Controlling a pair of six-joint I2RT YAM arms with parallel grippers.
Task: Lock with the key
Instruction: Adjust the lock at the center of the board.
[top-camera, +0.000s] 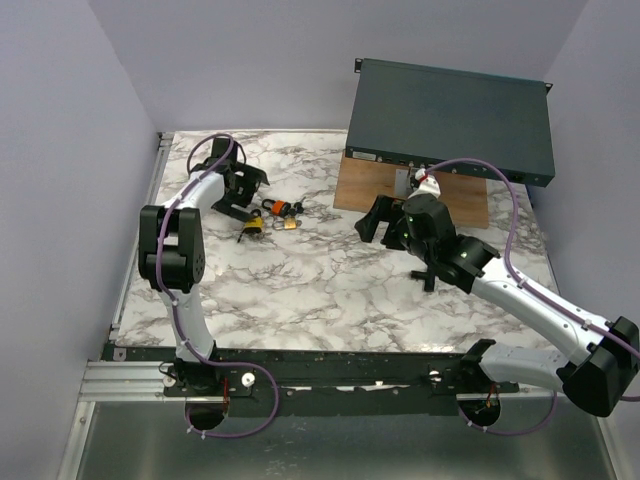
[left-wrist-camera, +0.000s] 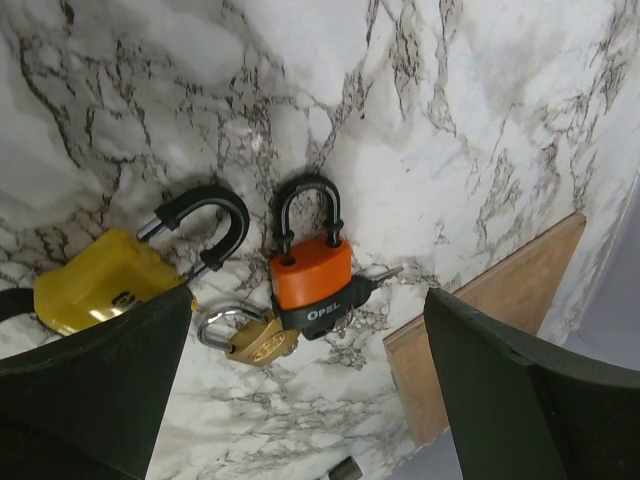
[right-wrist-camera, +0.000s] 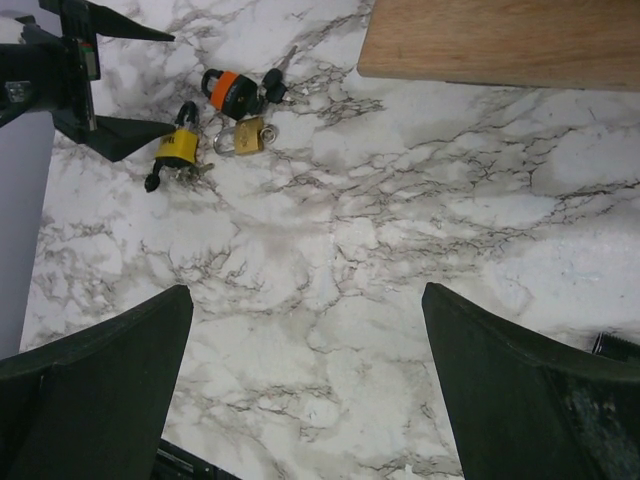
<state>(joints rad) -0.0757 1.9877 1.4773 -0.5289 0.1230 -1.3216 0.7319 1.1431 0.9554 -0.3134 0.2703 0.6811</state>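
On the white, grey-veined marble surface (top-camera: 330, 290) three padlocks lie in a tight cluster towards the far left, a little way left of a flat wooden board (right-wrist-camera: 500, 40). They are a yellow padlock with a black shackle swung open (left-wrist-camera: 95, 285), an orange-and-black padlock with its shackle closed (left-wrist-camera: 312, 272), and a small brass padlock (left-wrist-camera: 260, 342) just below them. A small dark-headed key (left-wrist-camera: 378, 275) rests against the orange padlock's lower side (you cannot tell whether it sits in the keyway). Your left end effector (left-wrist-camera: 308, 300) hovers directly over the cluster, fingers spread wide and holding nothing. Your right end effector (right-wrist-camera: 305, 295) is also spread and empty, over bare marble well apart from the locks. The work looks to be at the grasping stage, with nothing locked yet. The next move probably calls for one arm to steady a lock body while the other pinches the thin key, a fiddly, precise grip.
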